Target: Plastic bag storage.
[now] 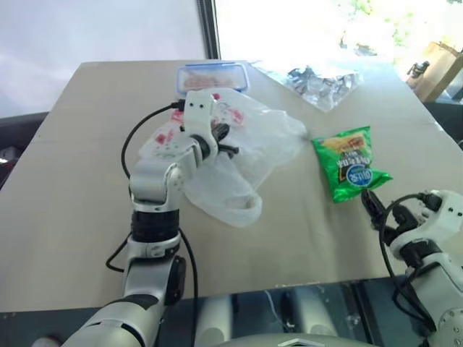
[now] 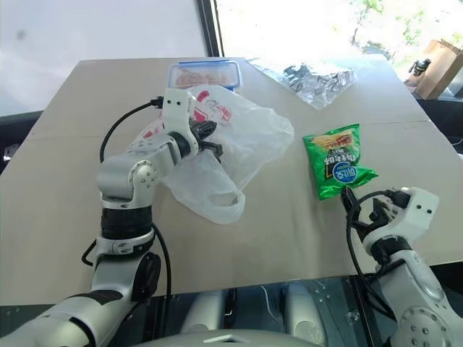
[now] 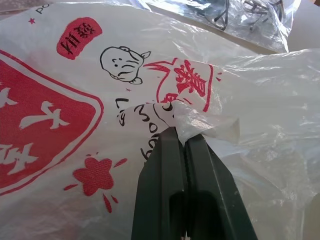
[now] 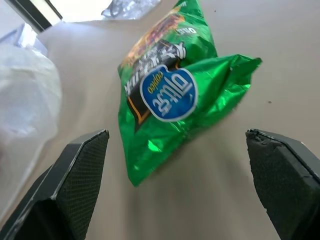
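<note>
Plastic bag (image 1: pixel 246 144) — thin, translucent white, with red printed patches and characters — lies spread on the beige table (image 1: pixel 65 181), near the middle and toward the far edge. One loop handle (image 1: pixel 235 210) hangs out toward the near side of the bag. The left gripper (image 3: pixel 186 142) has its two black fingers pressed together on a small fold of the bag's film, just beside a red printed character; the pinched fold stands up a little above the fingertips. Behind the bag, at the far edge of the table, sits a clear food container with a blue rim (image 1: pixel 212 76), touching or almost touching the bag. To the right of the bag lies a green chip packet (image 1: pixel 351 163), apart from it, flat on the table. Farther behind the packet is a crumpled silvery wrapper (image 1: pixel 322 83). The right gripper (image 4: pixel 175 175) hovers near the front right of the table, just before the chip packet — its fingers stand wide apart and hold nothing.
</note>
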### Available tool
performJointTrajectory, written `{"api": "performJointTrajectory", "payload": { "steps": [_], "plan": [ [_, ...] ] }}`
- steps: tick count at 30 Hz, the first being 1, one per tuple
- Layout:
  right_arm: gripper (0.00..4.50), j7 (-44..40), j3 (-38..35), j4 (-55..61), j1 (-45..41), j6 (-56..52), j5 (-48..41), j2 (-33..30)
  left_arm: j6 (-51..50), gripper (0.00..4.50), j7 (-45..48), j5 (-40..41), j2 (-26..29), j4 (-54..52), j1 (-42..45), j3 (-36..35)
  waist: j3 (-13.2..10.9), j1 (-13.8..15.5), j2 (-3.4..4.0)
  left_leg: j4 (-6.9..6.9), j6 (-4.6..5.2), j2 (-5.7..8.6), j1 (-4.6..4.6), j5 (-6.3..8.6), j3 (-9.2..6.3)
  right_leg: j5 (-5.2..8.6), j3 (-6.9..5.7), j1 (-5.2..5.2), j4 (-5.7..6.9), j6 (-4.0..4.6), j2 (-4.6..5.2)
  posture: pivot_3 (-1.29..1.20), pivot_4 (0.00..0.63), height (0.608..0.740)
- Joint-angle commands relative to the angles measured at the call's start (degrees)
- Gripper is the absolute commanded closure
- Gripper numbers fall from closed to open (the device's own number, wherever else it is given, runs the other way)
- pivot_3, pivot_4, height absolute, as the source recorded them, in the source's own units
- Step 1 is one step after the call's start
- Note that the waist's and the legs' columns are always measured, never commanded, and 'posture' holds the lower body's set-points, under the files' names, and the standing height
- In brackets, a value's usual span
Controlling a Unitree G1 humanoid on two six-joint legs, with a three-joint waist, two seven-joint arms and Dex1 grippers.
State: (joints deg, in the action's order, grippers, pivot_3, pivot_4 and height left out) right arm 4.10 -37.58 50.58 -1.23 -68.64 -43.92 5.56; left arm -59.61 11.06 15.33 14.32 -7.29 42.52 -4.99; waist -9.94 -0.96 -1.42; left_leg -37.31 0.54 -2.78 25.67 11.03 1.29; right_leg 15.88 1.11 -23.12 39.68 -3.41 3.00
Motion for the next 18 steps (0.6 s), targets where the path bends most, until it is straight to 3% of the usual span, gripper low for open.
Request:
{"api": "performJointTrajectory", "payload": {
  "steps": [1,9,12,18],
  "plan": [
    [0.06,1.84,1.61,-7.71,-4.26,6.15,0.21,2.44,0.34,4.50,0.15,0.02,0.50,-2.77,0.86,0.48,0.01,0.05,0.04,0.00,0.00,0.00,0.00,0.00,0.00,0.00,0.01,0.00,0.00,0.00,0.00,0.00,0.150,0.740],
    [0.06,4.51,11.22,-26.57,-7.86,18.85,11.64,-0.51,-3.41,4.50,-2.00,-0.10,2.30,-8.21,-1.17,-1.65,0.03,-0.08,0.01,0.18,0.00,-0.01,0.05,0.00,0.00,0.00,0.00,-0.04,-0.17,0.00,-0.02,0.00,0.150,0.740],
    [0.88,0.81,13.91,-30.48,-7.16,24.75,13.58,-1.77,-4.45,4.50,-2.52,-0.03,2.44,-9.94,-1.81,-2.11,0.07,-0.01,-0.06,0.16,0.00,0.00,0.02,0.00,-0.01,0.00,-0.06,0.04,-0.20,-0.01,-0.01,0.00,0.150,0.740],
    [3.72,-6.48,17.89,-31.67,-3.92,33.29,15.00,-4.39,-4.97,4.50,-3.14,0.22,2.44,-10.59,-1.84,-2.93,0.06,-0.12,-0.05,0.15,0.00,-0.01,-0.03,0.00,-0.02,0.00,-0.07,0.09,-0.21,0.00,-0.02,0.00,0.150,0.740]
  ]
}}
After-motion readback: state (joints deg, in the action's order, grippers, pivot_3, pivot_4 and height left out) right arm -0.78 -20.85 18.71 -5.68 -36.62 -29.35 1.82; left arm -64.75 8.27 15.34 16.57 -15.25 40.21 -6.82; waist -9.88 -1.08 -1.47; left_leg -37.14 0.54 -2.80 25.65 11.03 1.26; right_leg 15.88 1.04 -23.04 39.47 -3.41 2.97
